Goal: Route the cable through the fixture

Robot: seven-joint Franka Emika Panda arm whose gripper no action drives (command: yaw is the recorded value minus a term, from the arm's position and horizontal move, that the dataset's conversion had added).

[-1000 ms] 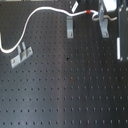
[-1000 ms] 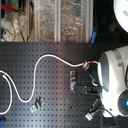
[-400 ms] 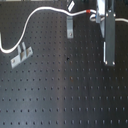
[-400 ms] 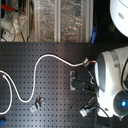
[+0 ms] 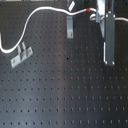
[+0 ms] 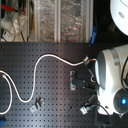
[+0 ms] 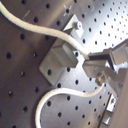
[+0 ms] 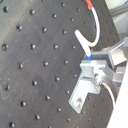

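The Panda arm's gripper [image 7: 102, 75] pinches the white cable [image 7: 45, 30] between its closed fingertips, just beside a metal bracket [image 7: 59, 61] bolted to the black perforated board [image 7: 30, 85], in the first wrist view. In the second wrist view the cord curls up past the fingers to its red band [image 8: 90, 6]. Seen in the first exterior view, the cable [image 5: 45, 11] runs from that view's left edge, arcs along the far side of the board [image 5: 65, 95] and reaches the arm's hanging body [image 5: 108, 40] near the upright bracket [image 5: 70, 27]; a second, low bracket [image 5: 21, 55] sits well apart toward the first exterior view's left. Most of the board's near half lies open. In the second exterior view the cable [image 6: 35, 75] loops across the board toward the white arm [image 6: 112, 80], with shelving [image 6: 60, 20] behind the far edge. Compared with a second ago, the arm stands lower and nearer the upright bracket; the cable's loop looks much the same.
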